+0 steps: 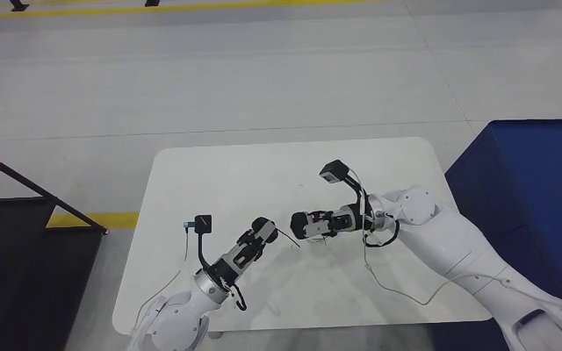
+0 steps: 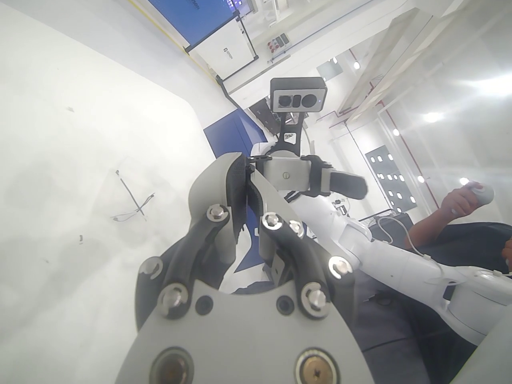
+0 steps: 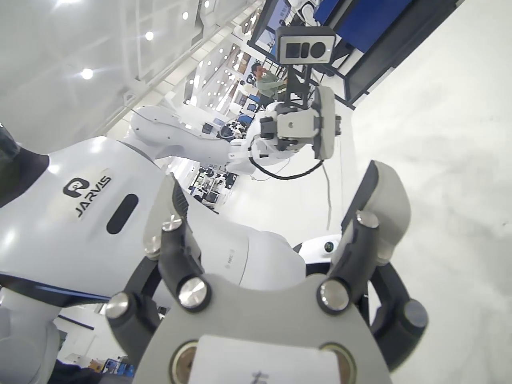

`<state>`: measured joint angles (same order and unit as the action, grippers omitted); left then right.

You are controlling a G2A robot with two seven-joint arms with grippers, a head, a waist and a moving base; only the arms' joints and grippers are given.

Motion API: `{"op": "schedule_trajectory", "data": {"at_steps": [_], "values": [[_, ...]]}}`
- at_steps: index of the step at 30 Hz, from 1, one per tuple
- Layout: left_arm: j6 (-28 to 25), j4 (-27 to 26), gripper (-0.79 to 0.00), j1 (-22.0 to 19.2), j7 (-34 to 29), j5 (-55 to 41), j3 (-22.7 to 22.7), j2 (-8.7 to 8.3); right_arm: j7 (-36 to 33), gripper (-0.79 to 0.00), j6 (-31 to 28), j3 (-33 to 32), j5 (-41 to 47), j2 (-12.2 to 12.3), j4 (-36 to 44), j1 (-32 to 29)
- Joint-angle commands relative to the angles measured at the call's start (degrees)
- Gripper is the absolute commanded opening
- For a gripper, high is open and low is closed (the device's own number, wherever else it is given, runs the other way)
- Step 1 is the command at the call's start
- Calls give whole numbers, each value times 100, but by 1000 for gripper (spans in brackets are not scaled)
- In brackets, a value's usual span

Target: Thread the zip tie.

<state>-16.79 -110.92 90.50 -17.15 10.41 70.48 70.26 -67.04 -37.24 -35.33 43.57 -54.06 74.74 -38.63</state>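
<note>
The tie (image 1: 286,238) is sticking out from the L gripper's tip, a thin dark strip right at the spot where the 2 grippers are meeting. In the L wrist view another dark strip is crossing a pale strand (image 2: 149,197) on the table. Judging by the top view, the tie is held by one end, w/ the other end free. That is prob. why both arms are crowding one spot: threading needs one end in each gripper.

L gripper (image 2: 242,169) is showing its pads pressed together w/ nothing seen betw. them, but as far as I can tell it is gripping the tie by one end. In the top view its tip is sitting right at one end of the tie. R gripper (image 3: 274,177) is gaping wide & holding nothing, prob. readying to take an end.

Pose: L arm is slanting from the near L corner toward table centre, wrist rolled so the table is falling to one side of its view, fingers pointing at the R gripper. R arm is angling in from the R edge, elbow bent, forearm running about level over the table, fingers pointing back at the L gripper. The tips are facing nose to nose, close but apart, and both seem to be hanging above the table rather than resting on it
</note>
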Motion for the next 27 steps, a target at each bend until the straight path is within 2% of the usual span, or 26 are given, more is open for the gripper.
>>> {"op": "schedule_trajectory", "data": {"at_steps": [1,12,15,20,27], "values": [[0,0,-785,0,0,0,0,0,84,-397,-84,47,-144,-49,-83,13],[0,0,-785,0,0,0,0,0,375,-502,-376,319,-665,-248,-118,104],[0,0,-785,0,0,0,0,0,445,-548,-446,362,-691,-272,-136,123],[0,0,-785,0,0,0,0,0,544,-573,-545,380,-752,-249,-119,122],[0,0,-785,0,0,0,0,0,618,-705,-619,432,-807,-199,-77,107]]}}
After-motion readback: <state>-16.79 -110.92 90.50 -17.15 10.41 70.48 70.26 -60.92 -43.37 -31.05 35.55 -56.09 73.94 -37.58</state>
